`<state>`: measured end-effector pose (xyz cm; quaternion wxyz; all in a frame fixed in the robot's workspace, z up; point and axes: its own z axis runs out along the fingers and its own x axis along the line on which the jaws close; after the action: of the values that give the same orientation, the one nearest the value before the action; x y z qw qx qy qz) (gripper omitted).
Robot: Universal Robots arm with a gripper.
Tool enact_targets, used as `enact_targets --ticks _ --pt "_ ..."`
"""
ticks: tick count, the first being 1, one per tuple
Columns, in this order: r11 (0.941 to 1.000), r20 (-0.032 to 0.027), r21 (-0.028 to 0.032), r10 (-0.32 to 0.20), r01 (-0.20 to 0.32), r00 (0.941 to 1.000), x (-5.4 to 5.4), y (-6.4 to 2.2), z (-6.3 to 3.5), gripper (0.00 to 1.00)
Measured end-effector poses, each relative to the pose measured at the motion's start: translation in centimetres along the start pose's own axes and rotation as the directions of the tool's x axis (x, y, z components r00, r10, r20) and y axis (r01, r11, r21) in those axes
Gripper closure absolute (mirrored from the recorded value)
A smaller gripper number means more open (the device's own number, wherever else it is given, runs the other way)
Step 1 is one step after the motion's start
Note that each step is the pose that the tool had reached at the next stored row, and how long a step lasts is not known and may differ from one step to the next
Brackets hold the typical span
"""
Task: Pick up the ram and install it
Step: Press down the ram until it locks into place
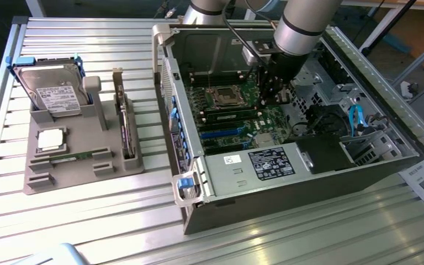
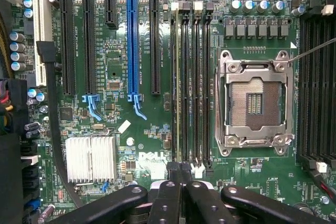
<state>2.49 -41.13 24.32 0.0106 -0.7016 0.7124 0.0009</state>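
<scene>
Slatted metal table (image 1: 86, 221), grey holder (image 1: 79, 160), computer case (image 1: 286, 187)

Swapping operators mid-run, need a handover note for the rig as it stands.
Gripper: shut, down inside the open black computer case, fingertips at one end of the memory slots.
Thin green ram stick: edge-on, in line with a black memory slot on the green motherboard.
Done: ram is off the grey parts tray and at the slots.
Left: confirm seating; cannot tell whether it is gripped or fully pressed home.
</scene>
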Motion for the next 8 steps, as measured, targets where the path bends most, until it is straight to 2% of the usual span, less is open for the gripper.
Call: enact_targets --ticks 4,8 --pt "1.0000 -0.0002 -0.0001 0.000 0.000 1.0000 -0.01 0.07 0.06 0.90" --pt "1.0000 0.0045 -0.0001 0.000 0.000 1.0000 -0.08 0.08 0.29 0.90"
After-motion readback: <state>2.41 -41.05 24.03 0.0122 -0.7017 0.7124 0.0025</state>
